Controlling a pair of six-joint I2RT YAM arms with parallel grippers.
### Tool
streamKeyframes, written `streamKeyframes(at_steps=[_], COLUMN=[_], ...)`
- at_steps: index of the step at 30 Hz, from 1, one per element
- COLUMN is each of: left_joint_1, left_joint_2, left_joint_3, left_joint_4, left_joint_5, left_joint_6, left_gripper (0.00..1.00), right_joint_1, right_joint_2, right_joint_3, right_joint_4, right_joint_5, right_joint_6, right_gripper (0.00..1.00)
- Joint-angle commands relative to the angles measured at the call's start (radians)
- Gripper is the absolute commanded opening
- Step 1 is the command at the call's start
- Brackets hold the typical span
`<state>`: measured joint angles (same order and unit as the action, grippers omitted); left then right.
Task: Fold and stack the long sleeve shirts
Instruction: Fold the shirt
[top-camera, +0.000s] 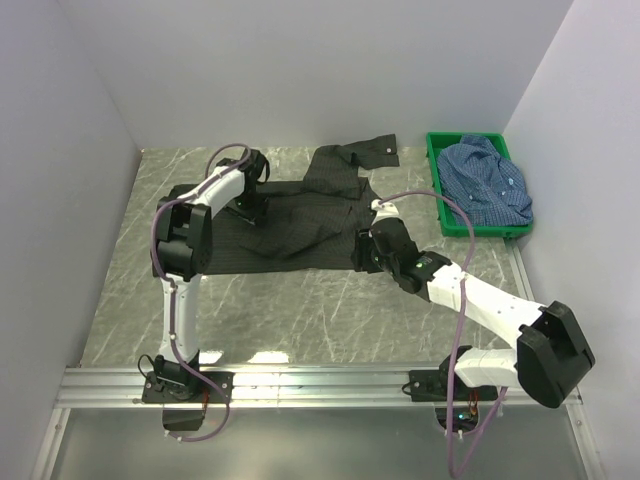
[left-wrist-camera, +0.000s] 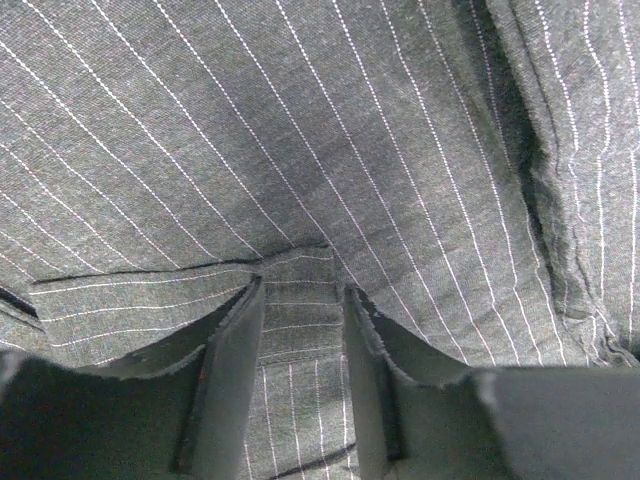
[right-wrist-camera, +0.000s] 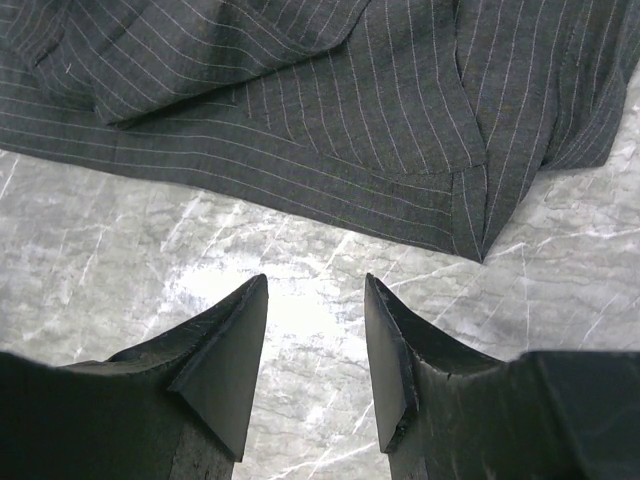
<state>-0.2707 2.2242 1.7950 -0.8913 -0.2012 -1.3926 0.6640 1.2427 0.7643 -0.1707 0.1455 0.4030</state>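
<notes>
The limp, light black shirt (top-camera: 300, 225) is being pressed by the half-parted left gripper (left-wrist-camera: 303, 290). The parted, empty right gripper (right-wrist-camera: 315, 285) is being held near the hem corner (right-wrist-camera: 480, 250), likely the best hold.

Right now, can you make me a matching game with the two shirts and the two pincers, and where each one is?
Things:
1. black shirt
2. blue shirt
3. left pincer
4. right pincer

Places:
A. open, above bare table
B. bunched up in the green crate
C. down on the black shirt, cloth between its fingers
D. lying across the middle of the table

Pairs: 1-D, 2-B, 3-C, 4-A
</notes>
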Motion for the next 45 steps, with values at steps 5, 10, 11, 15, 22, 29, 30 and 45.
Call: streamKeyframes(at_steps=[5, 10, 11, 15, 22, 29, 30, 45], left_joint_1=[0.008, 0.008, 0.008, 0.008, 0.008, 0.008, 0.008, 0.008], left_joint_2=[-0.017, -0.015, -0.017, -0.040, -0.054, -0.161, -0.167, -0.256], left_joint_3=[-0.071, -0.065, -0.063, -0.069, -0.109, -0.336, -0.345, -0.529], left_joint_4=[0.009, -0.009, -0.011, -0.008, -0.015, 0.084, 0.087, 0.153], left_joint_5=[-0.026, -0.038, -0.040, -0.043, -0.052, -0.052, -0.052, -0.047], left_joint_6=[-0.009, 0.003, 0.004, 0.009, 0.024, 0.035, 0.035, 0.078], left_gripper=[0.28, 0.11, 0.06, 0.00, 0.02, 0.02, 0.02, 0.03], right_joint_1=[0.008, 0.008, 0.006, 0.006, 0.003, -0.098, -0.098, -0.227], right_joint_2=[0.021, 0.023, 0.021, 0.020, 0.043, 0.245, 0.268, 0.399], right_joint_3=[-0.005, -0.006, -0.006, -0.005, 0.026, 0.139, 0.148, 0.058], right_joint_4=[0.045, 0.045, 0.045, 0.043, 0.030, -0.016, -0.018, -0.125], right_joint_5=[0.005, 0.002, 0.002, 0.003, -0.001, -0.075, -0.075, -0.357], right_joint_6=[0.013, 0.014, 0.016, 0.014, 0.019, 0.138, 0.151, 0.217], right_gripper=[0.51, 0.51, 0.51, 0.51, 0.50, 0.51, 0.51, 0.51])
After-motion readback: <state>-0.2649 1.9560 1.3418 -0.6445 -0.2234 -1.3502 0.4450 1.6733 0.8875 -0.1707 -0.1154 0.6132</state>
